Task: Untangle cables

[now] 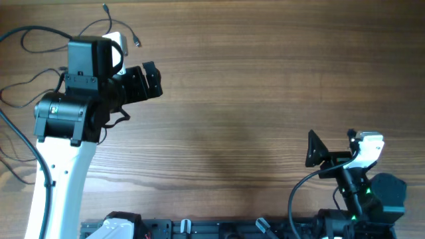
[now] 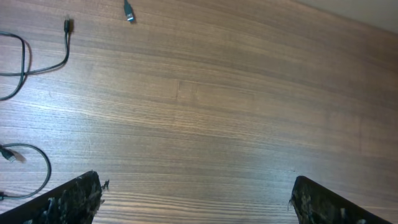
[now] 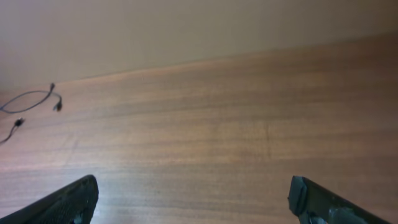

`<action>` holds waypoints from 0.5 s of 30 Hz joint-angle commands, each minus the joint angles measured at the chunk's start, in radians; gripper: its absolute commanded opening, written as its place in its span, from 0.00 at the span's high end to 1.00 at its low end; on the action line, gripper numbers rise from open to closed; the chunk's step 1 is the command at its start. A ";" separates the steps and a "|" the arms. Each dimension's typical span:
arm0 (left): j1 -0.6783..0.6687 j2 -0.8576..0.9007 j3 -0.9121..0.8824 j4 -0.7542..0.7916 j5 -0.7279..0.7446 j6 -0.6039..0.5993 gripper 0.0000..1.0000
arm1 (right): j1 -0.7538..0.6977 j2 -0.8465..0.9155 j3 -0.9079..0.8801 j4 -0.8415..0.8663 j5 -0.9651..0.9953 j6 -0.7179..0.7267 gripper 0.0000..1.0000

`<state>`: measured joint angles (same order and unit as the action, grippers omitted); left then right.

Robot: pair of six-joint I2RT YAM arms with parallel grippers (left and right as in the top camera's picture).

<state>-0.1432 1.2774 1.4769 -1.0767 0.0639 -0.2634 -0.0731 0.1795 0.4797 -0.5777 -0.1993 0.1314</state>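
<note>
Wooden tabletop (image 1: 265, 99) is filling all three views, bare across its middle. Your left gripper (image 1: 157, 81) is hanging at the far left with its jaws spread wide and pinching nothing. In the left wrist view its two fingers (image 2: 78, 198) are framing mostly wood grain. Your right gripper (image 1: 335, 145) is sitting at the near right, likewise spread and empty, facing the open surface.

Moving outward from the left gripper, the cables (image 2: 28, 59) are lying on the wood near it, toward the far-left corner. One strand is curving up to a plug end (image 2: 67, 25) and a second is looping lower down. A silvery plug (image 2: 129, 12) is resting apart from both, its cord running out of frame. Seen from overhead, further loops are running beside and partly beneath the left arm (image 1: 63, 159). Some strands are appearing to cross there, and you cannot tell whether they are knotted.

Judging from this, no cable is being held. The visible strands are lying fairly spread, yet those crossings are probably calling for a check.

For room, you are looking at a whole central span, well apart from both arms, to draw strands into. The cords are running out of the overhead frame on the left, so the rim there is hidden. Along the far side the wood is meeting a pale wall (image 3: 186, 31).
</note>
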 commanded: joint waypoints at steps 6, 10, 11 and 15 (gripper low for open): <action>-0.004 0.001 0.002 0.002 -0.013 0.018 0.00 | -0.002 -0.078 -0.137 0.277 -0.027 -0.029 0.00; -0.004 0.001 0.003 0.002 -0.013 0.018 0.00 | 0.016 -0.107 -0.186 0.349 -0.027 -0.026 0.00; -0.004 0.001 0.003 0.002 -0.013 0.018 0.00 | 0.022 -0.117 -0.197 0.357 -0.027 -0.027 0.00; -0.004 0.001 0.003 0.002 -0.013 0.018 0.00 | 0.030 -0.145 -0.239 0.374 -0.027 -0.024 0.00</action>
<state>-0.1432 1.2774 1.4769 -1.0771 0.0639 -0.2634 -0.0490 0.0662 0.2775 -0.2222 -0.2096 0.1177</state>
